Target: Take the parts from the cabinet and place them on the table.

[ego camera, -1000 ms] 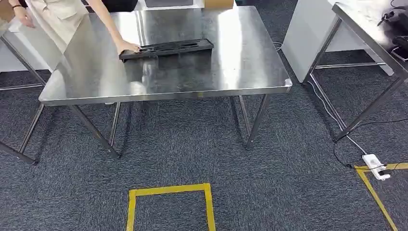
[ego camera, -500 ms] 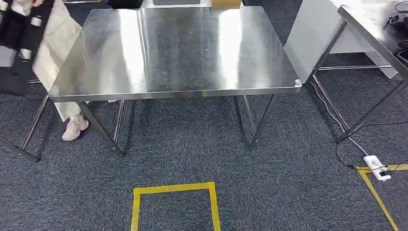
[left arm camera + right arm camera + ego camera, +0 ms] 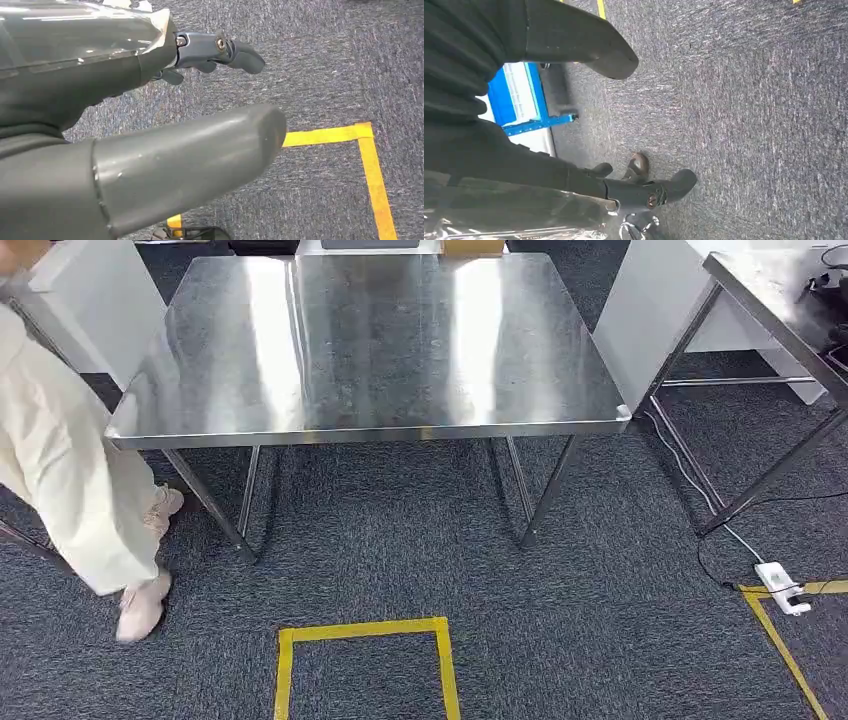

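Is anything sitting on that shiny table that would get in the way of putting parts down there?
Nothing visible does: the steel table top shows bare metal. A person stands at its left corner, on the carpet rather than over the top.

1. Shiny silver steel table (image 3: pixel 370 350), streaked with white glare.
2. Dark grey-blue speckled carpet (image 3: pixel 600 620).
3. Yellow tape square (image 3: pixel 365 660) marked on it.
4. Cream trousers and pale shoes on the person (image 3: pixel 70 490).
5. White power strip (image 3: pixel 782 587), black cable.
6. Grey left hand (image 3: pixel 150 150); near-black right hand (image 3: pixel 549 100).
7. Blue-and-white frame (image 3: pixel 521 102).
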Robot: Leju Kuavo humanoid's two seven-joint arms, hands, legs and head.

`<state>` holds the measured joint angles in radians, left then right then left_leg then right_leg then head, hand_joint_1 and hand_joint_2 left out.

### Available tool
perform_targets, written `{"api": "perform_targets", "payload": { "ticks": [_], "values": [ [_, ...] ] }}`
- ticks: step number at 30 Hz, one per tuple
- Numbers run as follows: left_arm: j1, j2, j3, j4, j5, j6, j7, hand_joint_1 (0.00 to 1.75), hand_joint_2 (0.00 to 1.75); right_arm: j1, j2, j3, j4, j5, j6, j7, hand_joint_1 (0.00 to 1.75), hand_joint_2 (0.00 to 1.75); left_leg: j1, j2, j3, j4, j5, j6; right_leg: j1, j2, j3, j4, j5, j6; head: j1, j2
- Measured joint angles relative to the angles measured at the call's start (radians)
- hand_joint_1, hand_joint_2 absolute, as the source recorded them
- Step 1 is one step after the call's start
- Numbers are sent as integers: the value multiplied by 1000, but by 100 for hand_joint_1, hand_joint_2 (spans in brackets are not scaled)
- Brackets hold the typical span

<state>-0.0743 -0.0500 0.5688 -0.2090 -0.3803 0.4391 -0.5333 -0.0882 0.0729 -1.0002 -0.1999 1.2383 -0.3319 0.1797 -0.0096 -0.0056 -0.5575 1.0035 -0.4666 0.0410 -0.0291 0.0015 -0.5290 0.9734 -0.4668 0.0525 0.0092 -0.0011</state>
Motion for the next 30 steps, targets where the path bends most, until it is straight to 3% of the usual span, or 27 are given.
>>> {"api": "perform_targets", "payload": {
  "ticks": [12, 13, 14, 15, 16, 17, 18, 20, 27, 28, 29, 30],
  "values": [
    [2, 0, 3, 0, 3, -7, 0, 0, 0, 0, 0, 0, 0, 0, 0, 3, 0, 175, 2, 0, 0, 0, 1, 1, 1, 0, -3, 0, 0, 0, 0, 0],
    [2, 0, 3, 0, 3, -9, 0, 0, 0, 0, 0, 0, 0, 0, 0, 4, 0, 175, -2, 0, -1, 4, 0, 3, 0, 0, 3, -4, 3, 4, 0, 0],
    [2, 5, 5, 0, 4, -9, 0, 0, 0, 0, 3, 0, 0, 0, 1, 4, 0, 175, -5, -2, -2, 4, -1, 15, -12, -1, 3, -10, 10, 18, -2, 0],
    [2, 5, 5, 0, 4, -9, -1, 0, 0, -1, 3, 0, 0, 0, 1, 5, 0, 175, -4, -1, 0, -2, 4, 21, -9, 0, 5, -15, 12, 25, -2, 0],
    [2, 5, 6, 0, 5, -9, -1, 0, 0, -2, 3, 0, 0, 0, 1, 5, 0, 175, 9, 0, 9, -22, 17, 30, -2, -1, 2, -8, 7, 25, 0, 0],
    [2, 3, 6, 0, 4, -9, -3, 0, 0, -2, 2, 0, 0, 0, 1, 6, 0, 175, -2, 0, 11, -25, 11, 11, -5, -2, 1, -14, 13, 13, 2, 0],
    [3, 3, 6, 0, 5, -10, -3, 0, 0, -2, 1, 0, 0, 0, 1, 6, 0, 175, 1, 0, 11, -19, 10, 9, 1, -1, 4, -22, 6, -4, 3, 0],
    [4, 3, 8, 0, 5, -10, -5, 0, 0, -3, 0, 0, 0, 0, 1, 9, 0, 175, -5, 0, 12, -20, 10, 11, -1, -1, 4, -21, 11, 4, 4, 0],
    [4, 3, 9, 0, 6, -10, -5, 0, 0, -3, 2, 0, 0, 0, 1, 11, 0, 175, -6, 0, 11, -20, 11, 13, -3, -1, 4, -21, 11, 4, 4, 0],
    [4, 3, 9, 0, 6, -11, -5, 0, 0, -3, 2, 0, 0, 0, 1, 12, 0, 175, -11, 0, 9, -15, 9, 15, -4, -1, 7, -25, 16, 9, 4, 0],
    [4, 6, 9, 0, 6, -11, -5, 0, 0, -3, 5, 0, 0, 0, 1, 13, 0, 175, -13, -2, 6, -14, 10, 26, -12, -2, 12, -31, 21, 24, 3, 0],
    [4, 5, 9, 0, 6, -11, -4, 0, 0, -4, 5, 0, 0, 0, 1, 15, 0, 175, -6, 0, 7, -24, 18, 21, 0, -3, 9, -21, 14, 19, 3, 0]
  ]
}}
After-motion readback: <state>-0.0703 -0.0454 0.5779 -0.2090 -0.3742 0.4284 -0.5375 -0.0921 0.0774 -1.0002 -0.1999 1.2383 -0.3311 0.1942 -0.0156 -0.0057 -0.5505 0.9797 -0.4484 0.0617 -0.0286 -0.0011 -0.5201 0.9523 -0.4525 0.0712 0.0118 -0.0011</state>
